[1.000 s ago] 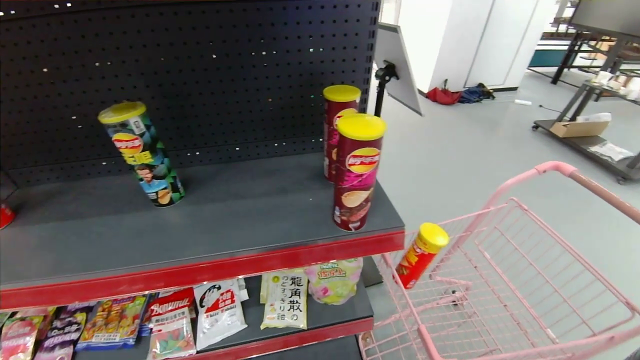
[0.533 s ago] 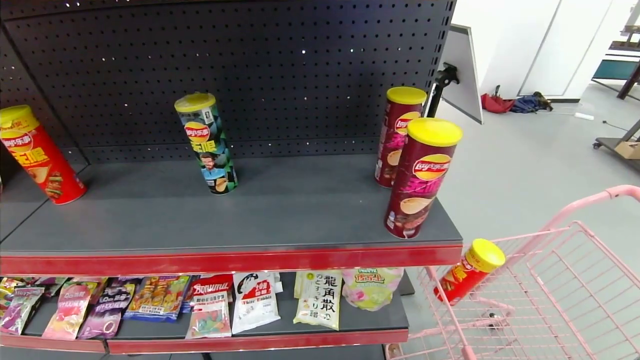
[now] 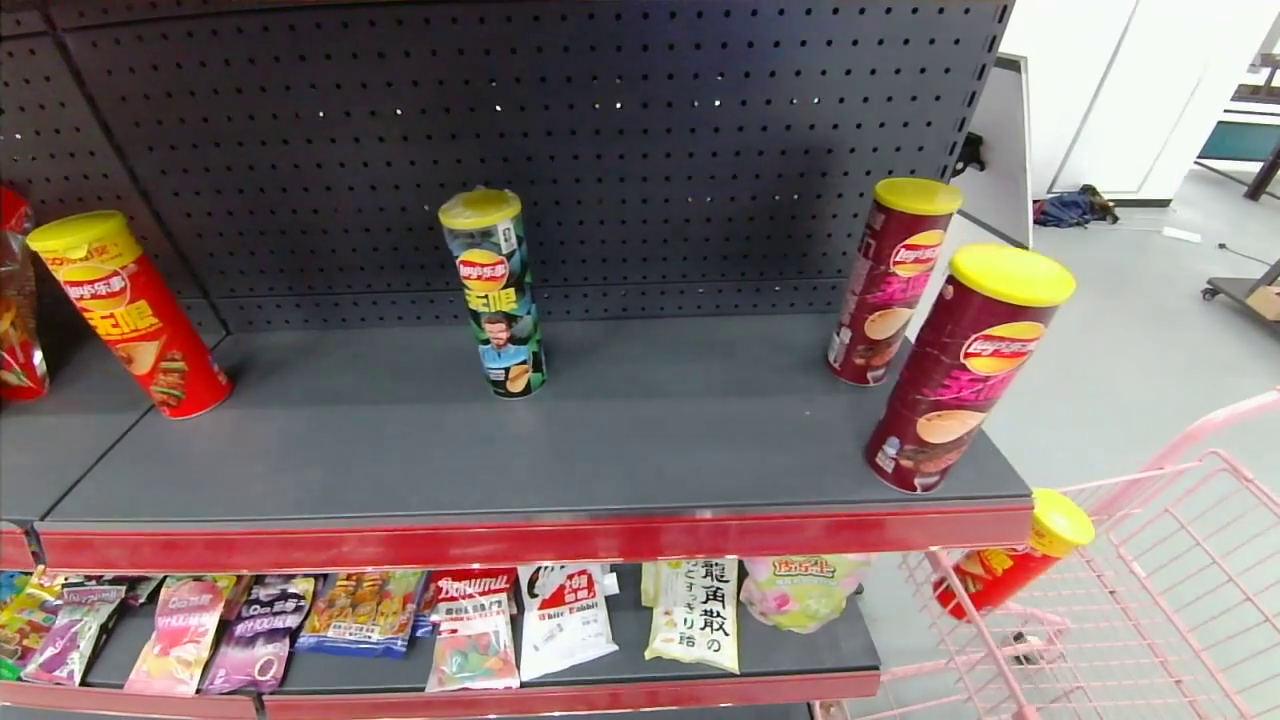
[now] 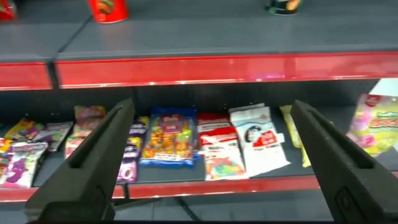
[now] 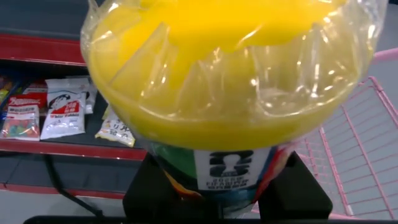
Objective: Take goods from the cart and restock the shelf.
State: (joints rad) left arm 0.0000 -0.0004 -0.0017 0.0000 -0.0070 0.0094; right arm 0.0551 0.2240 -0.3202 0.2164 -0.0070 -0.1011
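Background of the room, off to the right

A pale board (image 3: 1003, 150) stands tilted on a black mount (image 3: 968, 155) in front of the white wall (image 3: 1090, 90). At the wall's foot a dark bundle (image 3: 1072, 208) lies on the grey floor (image 3: 1120, 340), with a small white object (image 3: 1181, 235) and a thin cable (image 3: 1228, 250) near it. At the far right edge a low wheeled platform (image 3: 1232, 289) carries a cardboard box (image 3: 1266, 300).
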